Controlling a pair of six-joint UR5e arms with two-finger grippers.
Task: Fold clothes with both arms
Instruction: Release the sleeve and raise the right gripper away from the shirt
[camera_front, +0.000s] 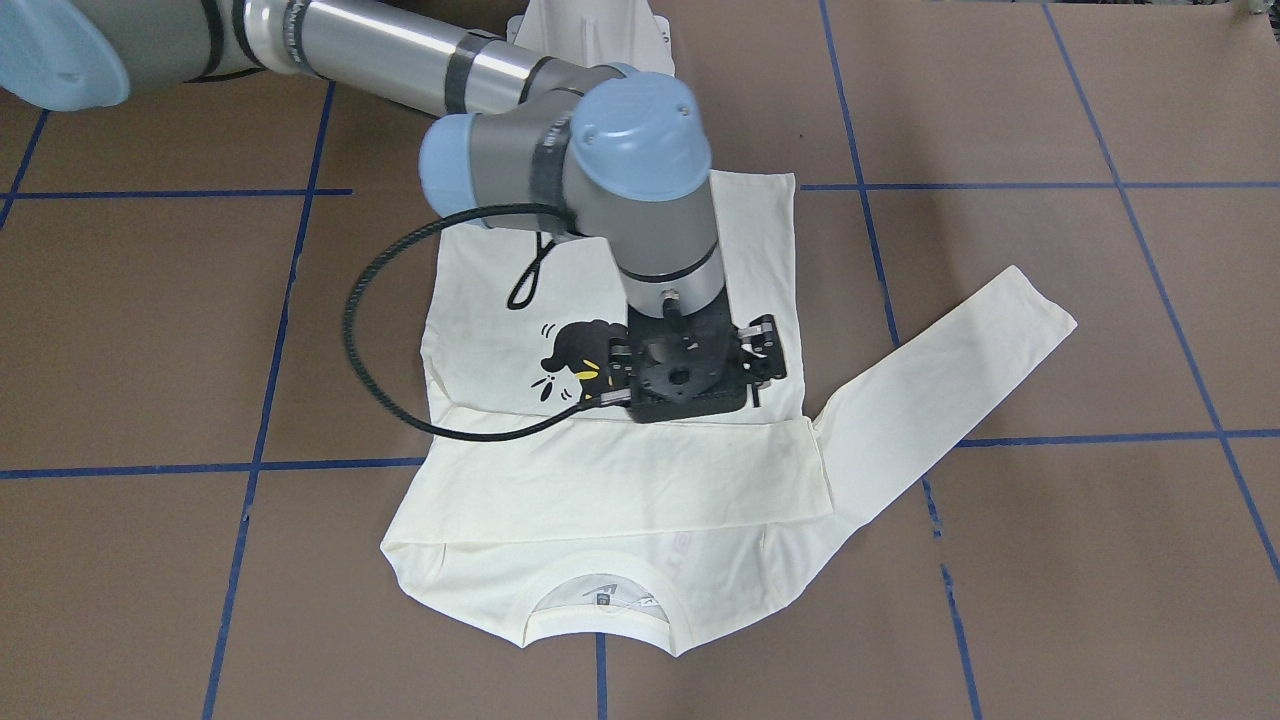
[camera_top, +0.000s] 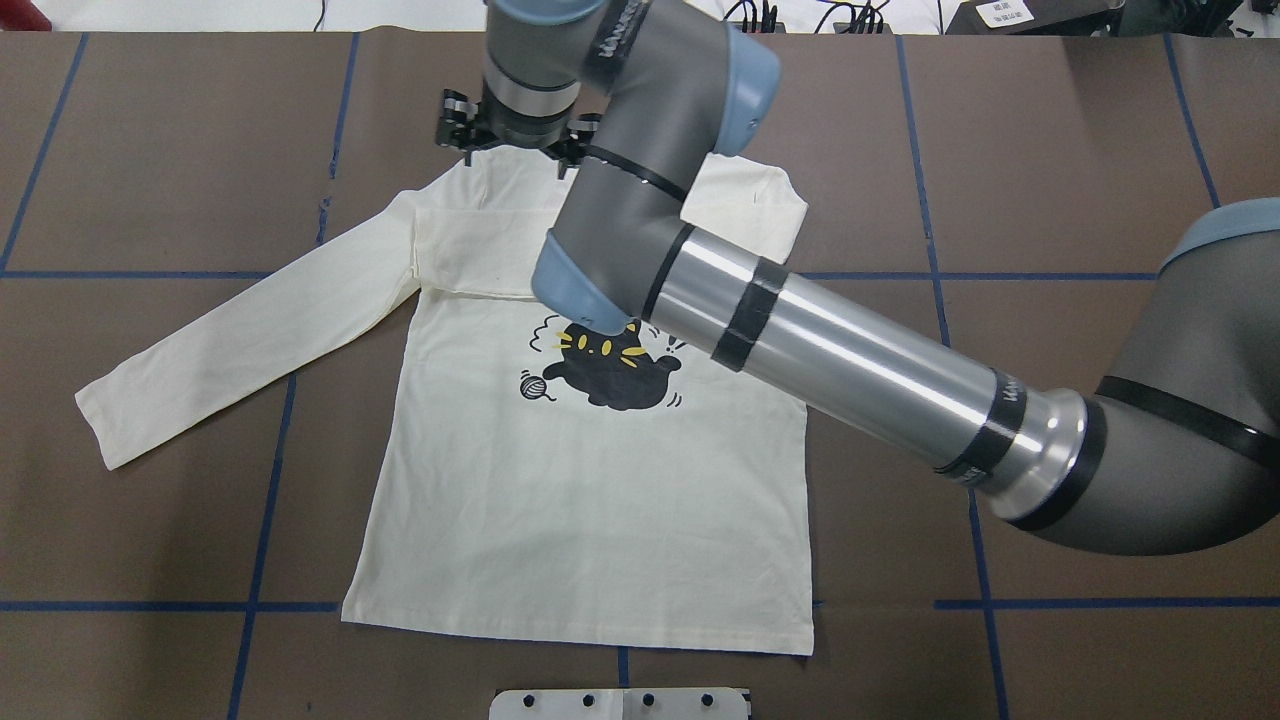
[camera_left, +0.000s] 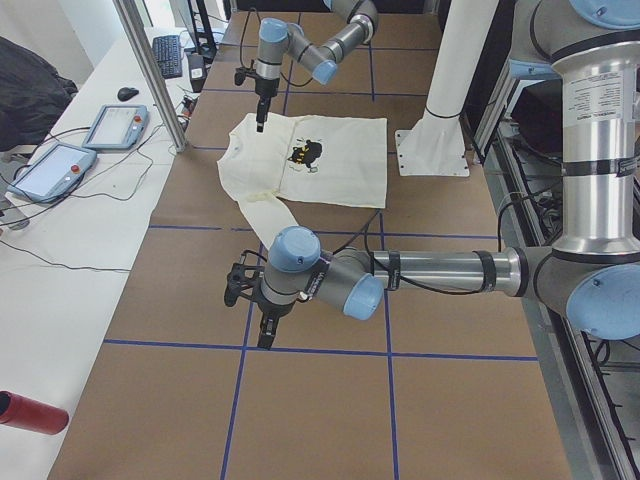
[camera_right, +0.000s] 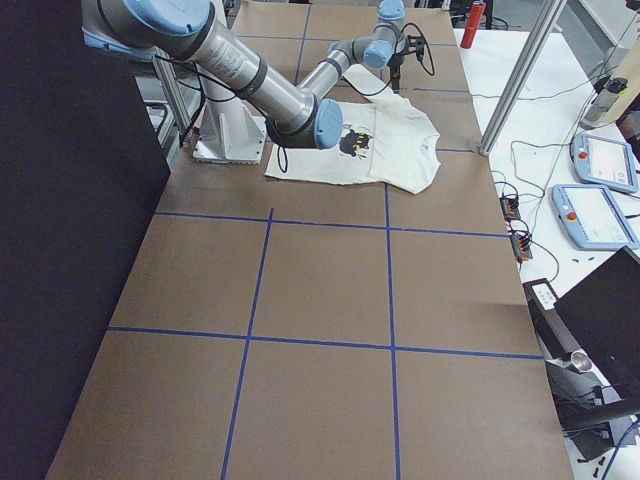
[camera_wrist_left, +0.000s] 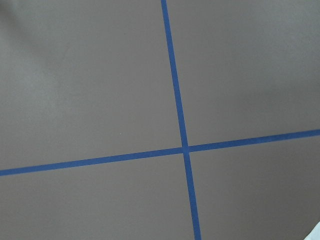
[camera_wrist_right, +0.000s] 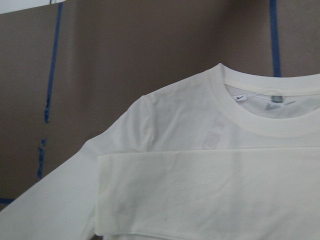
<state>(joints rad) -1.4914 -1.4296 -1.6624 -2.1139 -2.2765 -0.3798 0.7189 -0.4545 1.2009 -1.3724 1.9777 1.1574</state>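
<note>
The cream T-shirt (camera_top: 590, 500) lies flat with its black cat print (camera_top: 615, 375) face up and its collar (camera_front: 600, 600) away from the robot. One sleeve (camera_front: 620, 470) is folded across the chest. The other sleeve (camera_top: 240, 340) stretches out on the table toward the robot's left. My right gripper (camera_front: 690, 380) points down over the upper chest, just above the folded sleeve; its fingers are open. My left gripper (camera_left: 264, 340) hangs over bare table beyond the outstretched cuff. It shows only in the left side view, so I cannot tell its state.
Brown table (camera_top: 1050, 150) with a blue tape grid. The white pedestal base (camera_front: 590, 30) stands beside the hem. Off the far edge there are a metal post (camera_left: 150, 70), two teach pendants (camera_left: 60, 165) and a red cylinder (camera_left: 30, 412).
</note>
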